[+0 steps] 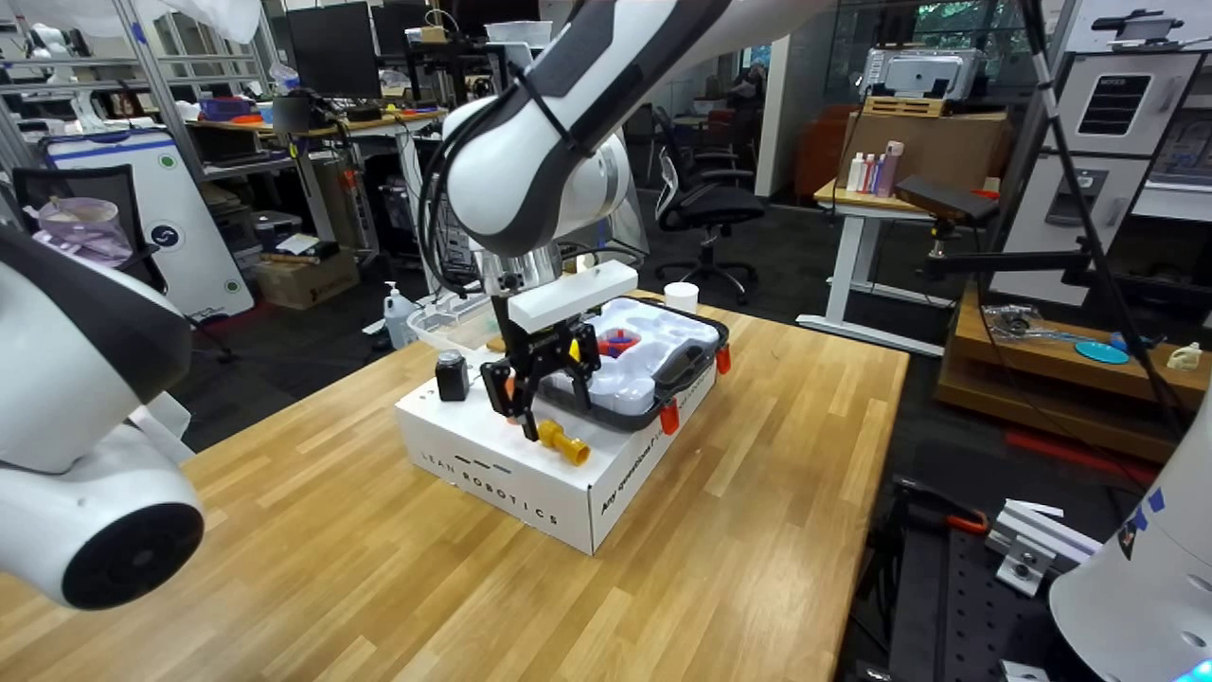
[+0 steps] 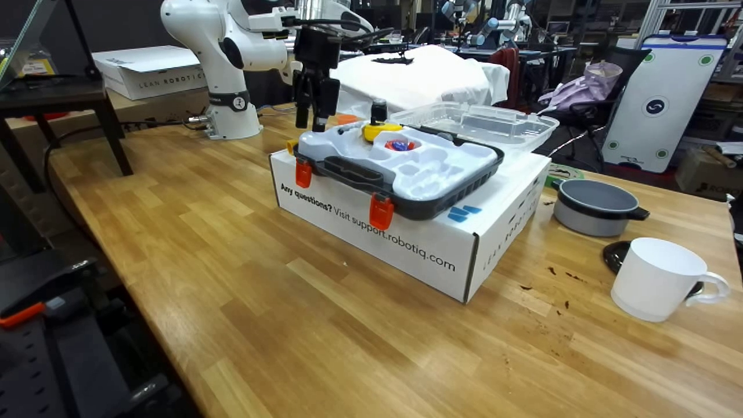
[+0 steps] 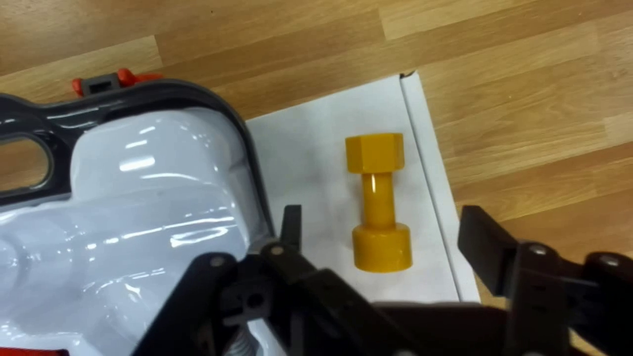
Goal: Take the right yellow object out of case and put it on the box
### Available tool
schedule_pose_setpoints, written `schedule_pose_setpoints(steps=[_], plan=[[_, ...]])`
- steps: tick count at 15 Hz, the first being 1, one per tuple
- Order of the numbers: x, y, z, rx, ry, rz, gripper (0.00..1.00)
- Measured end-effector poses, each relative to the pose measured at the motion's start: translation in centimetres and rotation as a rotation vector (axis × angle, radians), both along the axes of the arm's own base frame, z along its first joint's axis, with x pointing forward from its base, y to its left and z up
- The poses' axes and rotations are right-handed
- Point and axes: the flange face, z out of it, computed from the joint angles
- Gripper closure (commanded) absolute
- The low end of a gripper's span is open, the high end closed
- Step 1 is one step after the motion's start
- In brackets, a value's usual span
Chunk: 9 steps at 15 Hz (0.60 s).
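White cardboard box point(image 2: 406, 258) read "Any questions? Visit support.robotiq.com" on long side, "LEAN ROBOTICS" on end. Dk-rimmed case point(image 2: 426, 208) sat atop box. Yellow hex-head bolt point(image 3: 379, 198) lay on box, nr end edge; gripper point(image 3: 380, 226) hung above, fingers spread v. wide w/ nothing held. Well behind box, another carton point(image 2: 152, 72) showed "LEAN ROBOTIC".

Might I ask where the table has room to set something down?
Facing the web address on the white box, the table looks bare to its edge. Crowded: the box top, bearing case and yellow piece, gripper above; and around the grey pot and white mug.
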Motion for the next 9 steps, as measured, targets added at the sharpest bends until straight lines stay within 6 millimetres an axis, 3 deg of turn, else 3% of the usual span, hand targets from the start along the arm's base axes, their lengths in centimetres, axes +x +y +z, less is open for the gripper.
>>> schedule_pose_setpoints(steps=[9], plan=[[-0.7,-0.7,4.6,0.008,-0.059,-0.011,0.0]])
